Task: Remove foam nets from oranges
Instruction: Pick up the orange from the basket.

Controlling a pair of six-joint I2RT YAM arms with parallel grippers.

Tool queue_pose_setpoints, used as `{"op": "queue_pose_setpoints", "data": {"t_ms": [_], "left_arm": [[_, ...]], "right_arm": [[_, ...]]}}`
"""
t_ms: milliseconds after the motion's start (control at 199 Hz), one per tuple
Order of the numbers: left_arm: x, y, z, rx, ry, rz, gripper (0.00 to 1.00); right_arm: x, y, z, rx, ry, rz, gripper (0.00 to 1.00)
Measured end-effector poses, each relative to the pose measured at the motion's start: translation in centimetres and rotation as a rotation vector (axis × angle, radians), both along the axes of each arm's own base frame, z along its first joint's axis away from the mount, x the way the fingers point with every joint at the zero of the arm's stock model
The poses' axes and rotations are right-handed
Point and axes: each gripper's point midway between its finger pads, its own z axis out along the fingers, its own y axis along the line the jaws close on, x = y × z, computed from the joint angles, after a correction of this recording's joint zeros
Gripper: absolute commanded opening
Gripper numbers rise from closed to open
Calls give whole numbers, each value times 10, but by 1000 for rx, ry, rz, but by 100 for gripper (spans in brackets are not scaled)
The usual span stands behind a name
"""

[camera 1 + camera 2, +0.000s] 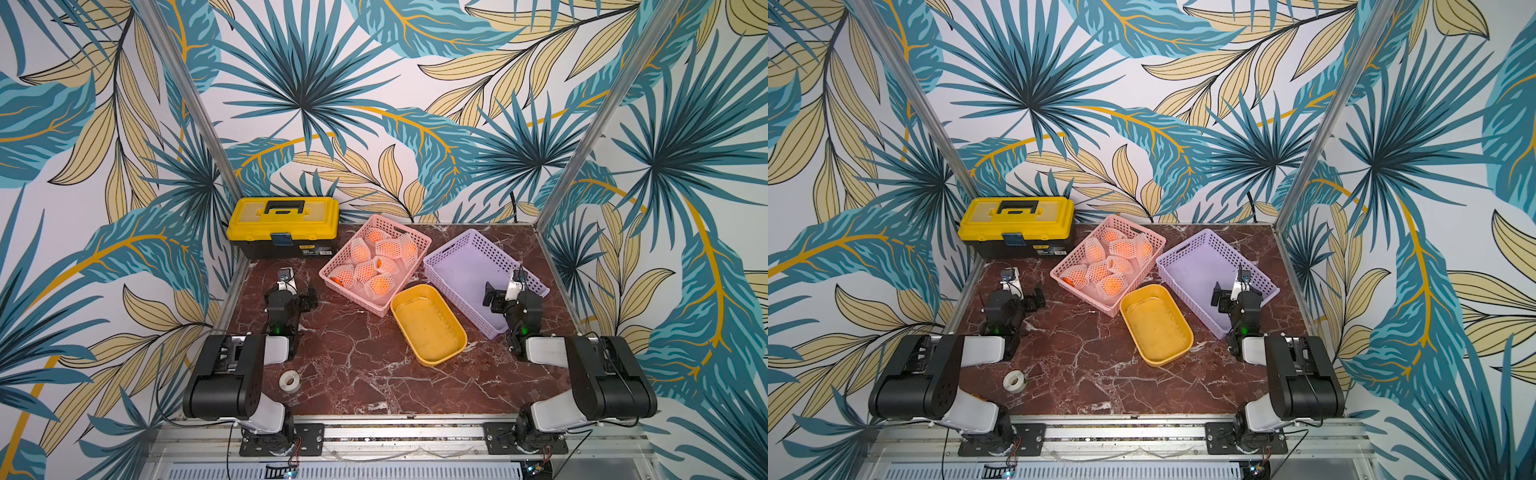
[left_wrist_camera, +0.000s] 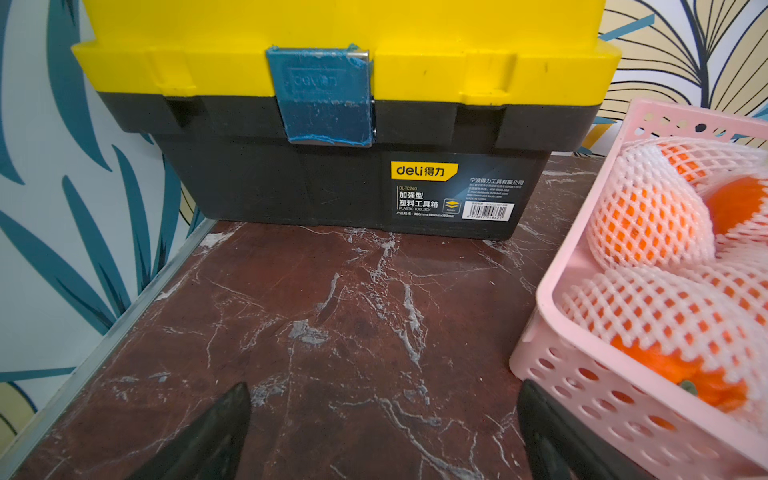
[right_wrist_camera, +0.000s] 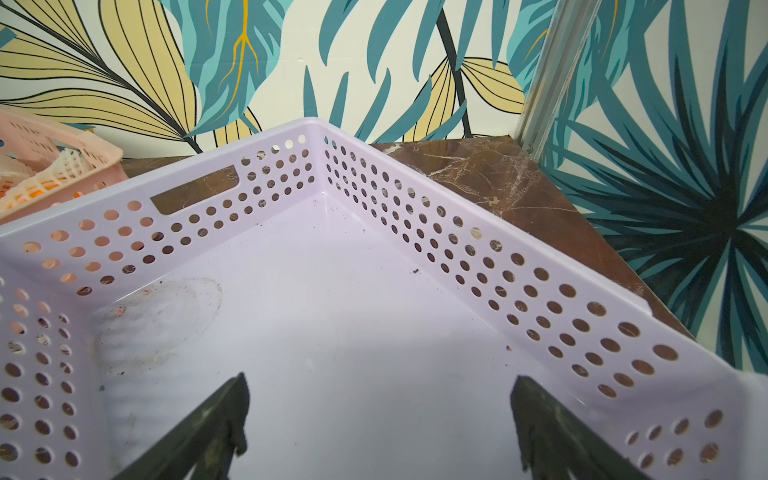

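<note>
oranges (image 1: pixel 380 285): about seven, small and round. They are heaped and overlap, so the exact count cannot be fixed. All lie in the pink basket (image 1: pixel 350 295).
foam nets (image 1: pixel 359 250): about seven, white mesh, one round each orange that shows. Orange skin shows through the diamond holes and at the open ends.
baskets: two. The pink basket stands toward the back of the table (image 1: pixel 374 374), near its middle. The purple basket (image 1: pixel 457 302) stands just beside it on the right, and its bare floor shows a faint round smudge and a few dark specks.
yellow tray (image 1: pixel 428 328): one, in front of the gap between the two baskets and close against both. Whether it touches them cannot be told.
toolbox (image 1: pixel 284 224): one, with a yellow lid down on a black body and a blue latch over the seam. It stands at the back left corner, left of the pink basket.
tape roll (image 1: pixel 289 381): one, white, lying flat near the front left of the table, beside the left arm.
grippers: two.
left gripper (image 2: pixel 384 390): jaws spread wide, with only bare table between its fingers (image 2: pixel 224 428). It grips nothing. It sits low over the table and faces the toolbox front, with a corner of the pink basket just beside one finger.
right gripper (image 3: pixel 380 379): jaws spread wide, with only the purple basket's floor between the fingers. It grips nothing and hangs over the near right part of that basket, well apart from the oranges.
</note>
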Motion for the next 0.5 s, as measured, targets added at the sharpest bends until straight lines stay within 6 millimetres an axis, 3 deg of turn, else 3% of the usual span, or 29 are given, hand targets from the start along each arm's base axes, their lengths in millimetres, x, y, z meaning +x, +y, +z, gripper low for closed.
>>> {"op": "queue_pose_setpoints", "data": {"t_ms": [156,267,504], "left_arm": [[0,1,0,3,3,8,99],[2,5,1,2,29,27,100],[7,10,53,1,-29,69,100]], "right_arm": [[-2,-3,2,2,-14,-18,100],[-16,-7,9,0,-40,-47,100],[-36,-8,82,46,-203,-101,100]]}}
